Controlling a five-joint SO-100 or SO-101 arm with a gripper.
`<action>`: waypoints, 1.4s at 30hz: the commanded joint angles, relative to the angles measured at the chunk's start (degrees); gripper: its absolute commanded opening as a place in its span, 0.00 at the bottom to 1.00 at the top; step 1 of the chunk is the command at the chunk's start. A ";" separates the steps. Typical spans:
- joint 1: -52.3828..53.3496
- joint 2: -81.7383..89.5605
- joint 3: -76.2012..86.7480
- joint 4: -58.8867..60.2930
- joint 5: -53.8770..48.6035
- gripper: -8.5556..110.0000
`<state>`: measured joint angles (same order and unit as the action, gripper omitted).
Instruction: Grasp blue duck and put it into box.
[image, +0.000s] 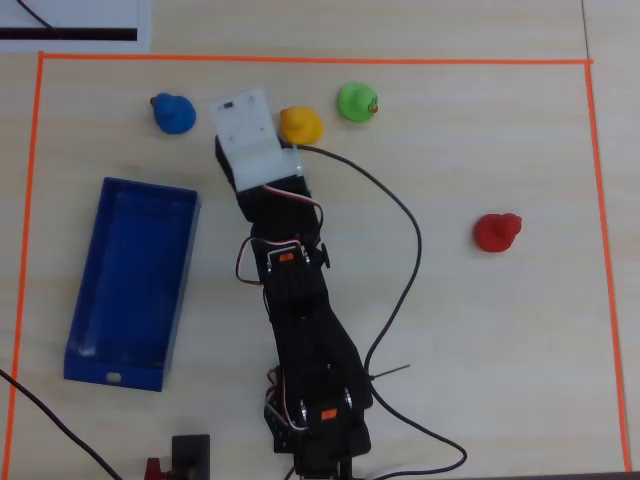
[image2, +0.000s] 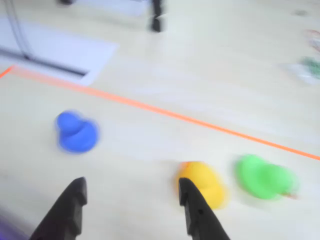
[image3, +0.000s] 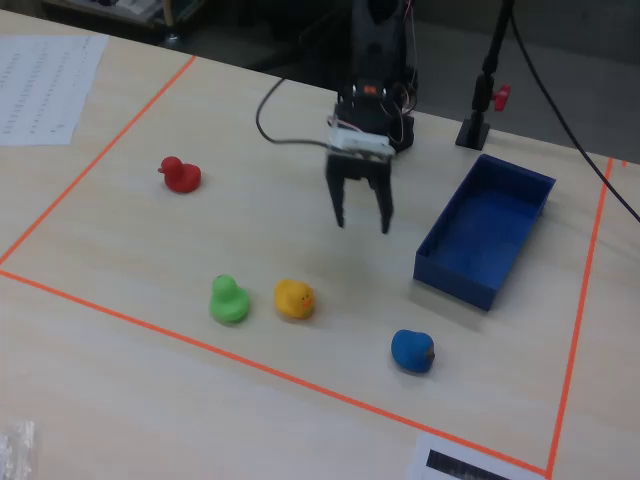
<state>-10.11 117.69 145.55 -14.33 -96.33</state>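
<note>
The blue duck (image: 174, 113) (image2: 76, 132) (image3: 412, 351) sits on the table near the orange tape line, beyond the short end of the box (image: 95, 310) (image3: 520, 180). The box is a long dark blue tray with nothing in it. My gripper (image2: 131, 192) (image3: 361, 224) hangs open above the table with nothing between its fingers. In the wrist view the blue duck lies ahead and to the left of the fingertips, apart from them. In the overhead view the white wrist housing hides the fingers.
A yellow duck (image: 300, 125) (image2: 205, 184) (image3: 294, 299) sits just past my right finger in the wrist view, and a green duck (image: 357, 102) (image2: 262, 176) (image3: 229, 299) beside it. A red duck (image: 496, 232) (image3: 181, 174) stands far off. Orange tape (image: 300, 60) frames the work area. A black cable (image: 395, 250) trails beside the arm.
</note>
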 joint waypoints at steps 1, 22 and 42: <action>-5.01 -6.59 -0.97 -14.06 1.85 0.28; -9.58 -36.83 -28.92 -11.25 9.32 0.28; -11.16 -50.98 -47.55 -0.97 16.52 0.28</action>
<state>-20.30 66.97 101.60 -15.29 -80.24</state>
